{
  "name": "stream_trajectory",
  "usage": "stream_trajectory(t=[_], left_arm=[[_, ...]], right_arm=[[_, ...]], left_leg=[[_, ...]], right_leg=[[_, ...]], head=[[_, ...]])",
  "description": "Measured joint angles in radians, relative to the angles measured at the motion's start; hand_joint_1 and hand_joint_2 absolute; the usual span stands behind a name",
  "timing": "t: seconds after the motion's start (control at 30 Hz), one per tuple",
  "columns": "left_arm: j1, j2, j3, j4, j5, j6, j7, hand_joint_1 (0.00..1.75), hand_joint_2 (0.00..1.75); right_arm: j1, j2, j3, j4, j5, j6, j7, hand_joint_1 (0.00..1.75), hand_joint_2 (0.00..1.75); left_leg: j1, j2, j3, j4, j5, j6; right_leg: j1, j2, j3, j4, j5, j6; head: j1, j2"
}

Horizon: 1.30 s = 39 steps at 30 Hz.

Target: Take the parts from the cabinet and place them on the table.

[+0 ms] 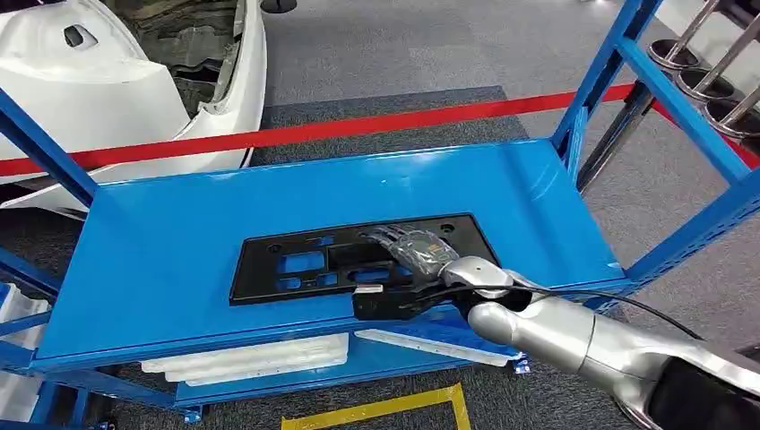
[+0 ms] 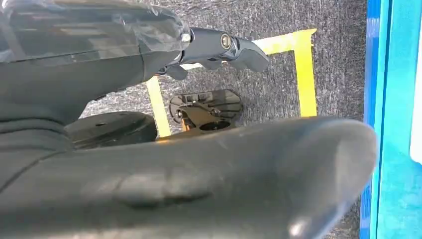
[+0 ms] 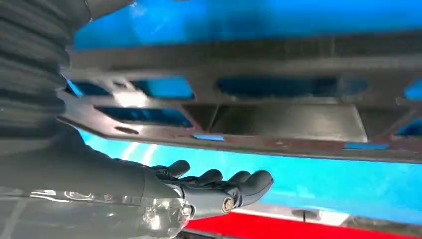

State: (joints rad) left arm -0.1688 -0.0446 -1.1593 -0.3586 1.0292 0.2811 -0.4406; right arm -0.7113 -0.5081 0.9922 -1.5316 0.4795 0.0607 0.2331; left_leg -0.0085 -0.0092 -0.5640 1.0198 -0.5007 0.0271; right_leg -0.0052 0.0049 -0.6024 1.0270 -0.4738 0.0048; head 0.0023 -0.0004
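The flat black plastic panel with rectangular cut-outs (image 1: 358,255) still lies on the blue metal cabinet shelf (image 1: 161,242), near its front edge. The right hand (image 1: 414,255) hovers above the panel, fingers (image 3: 219,181) extended, gripping nothing. The left hand (image 2: 219,47) hangs empty. Lifting and carrying to the table remain.

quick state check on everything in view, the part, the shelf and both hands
black plastic part: lying flat on the top shelf, not lifted
right hand: over the part's near right area, fingers extended and apart, holding nothing
left hand: hanging over the floor, holding nothing
blue shelf: carrying the part
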Motion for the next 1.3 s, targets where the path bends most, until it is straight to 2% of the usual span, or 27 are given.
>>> stream_trajectory(t=[0.3,0.67,1.17,1.3], left_arm=[[0.012,0.0,0.0,0.0,0.014,-0.001,-0.004,0.0,0.0],[0.023,0.0,0.0,0.0,0.038,0.001,-0.016,0.0,0.0],[0.03,0.0,0.0,0.0,0.044,0.001,-0.018,0.0,0.0],[0.03,0.0,0.0,0.0,0.044,-0.003,-0.018,0.0,0.0]], right_arm=[[0.003,-0.02,-0.005,-0.082,0.009,-0.036,0.003,0.0,1.75],[0.047,-0.048,-0.006,-0.136,0.056,0.011,0.069,0.0,1.75],[0.136,-0.108,-0.042,-0.142,0.064,0.018,0.108,0.0,1.75],[0.165,-0.124,-0.058,-0.155,0.078,0.022,0.138,0.0,1.75]], left_leg=[[0.0,0.0,0.001,0.0,0.0,0.0],[0.0,0.0,0.001,0.0,0.0,0.0],[0.0,0.0,0.001,0.0,-0.001,0.0],[0.0,0.0,0.002,0.0,-0.001,0.0]], right_leg=[[0.0,0.0,0.0,0.0,0.0,0.0],[0.0,0.0,0.001,-0.001,0.0,0.0],[0.0,0.0,0.002,-0.002,0.0,0.0],[0.0,0.0,0.002,-0.002,0.0,0.001]], head=[[0.0,0.0],[0.0,0.0],[0.0,0.0],[0.0,0.0]])
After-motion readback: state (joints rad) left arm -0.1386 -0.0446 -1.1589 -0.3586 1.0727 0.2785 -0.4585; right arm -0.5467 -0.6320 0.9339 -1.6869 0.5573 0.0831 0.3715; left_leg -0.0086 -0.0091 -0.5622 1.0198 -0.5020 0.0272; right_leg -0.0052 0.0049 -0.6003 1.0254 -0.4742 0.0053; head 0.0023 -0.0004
